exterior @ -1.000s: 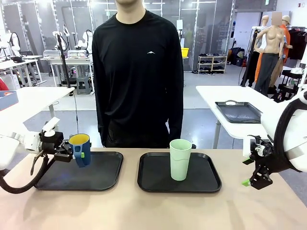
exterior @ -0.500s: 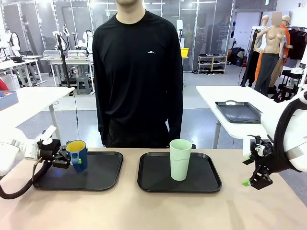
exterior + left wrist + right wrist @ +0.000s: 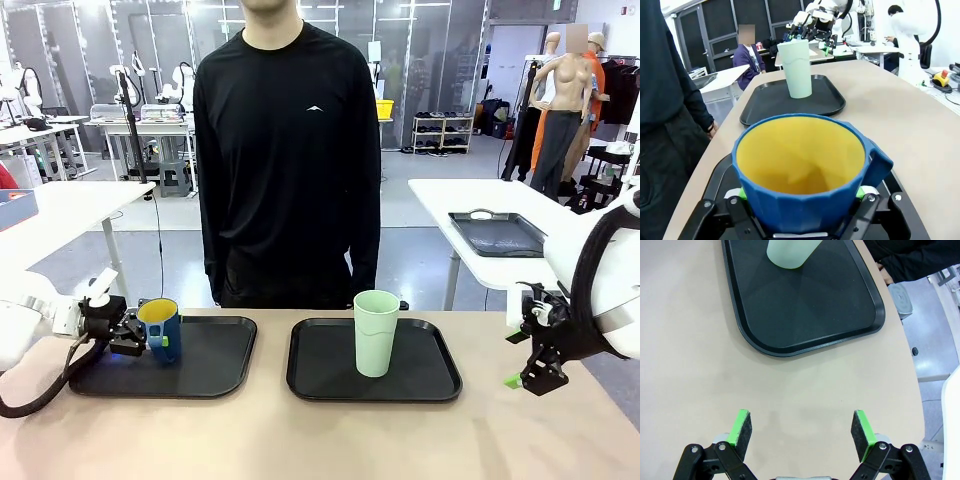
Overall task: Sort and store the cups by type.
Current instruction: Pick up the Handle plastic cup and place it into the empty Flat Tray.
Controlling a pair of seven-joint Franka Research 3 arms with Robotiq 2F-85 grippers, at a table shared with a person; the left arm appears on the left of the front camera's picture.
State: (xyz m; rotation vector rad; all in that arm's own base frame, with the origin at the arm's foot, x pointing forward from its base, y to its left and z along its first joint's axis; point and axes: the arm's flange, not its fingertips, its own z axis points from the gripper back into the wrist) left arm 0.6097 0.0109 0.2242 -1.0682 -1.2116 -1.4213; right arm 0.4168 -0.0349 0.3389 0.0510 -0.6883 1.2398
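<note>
Table [image 3: 300, 440]: tumbler [image 3: 376, 332] stands alone, tray [image 3: 440, 380].

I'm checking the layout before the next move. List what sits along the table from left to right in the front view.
Left claw → blue mug, gripped over the left tray → right tray → green tumbler standing on the right tray → right claw, open, off to the right.

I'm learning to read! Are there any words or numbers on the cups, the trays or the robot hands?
None that can be read.
Blue mug: plain, no print.
Green tumbler: plain.
Black trays: blank.
Person's black shirt: a small white mark on the chest, a shape, with no letters.
</note>
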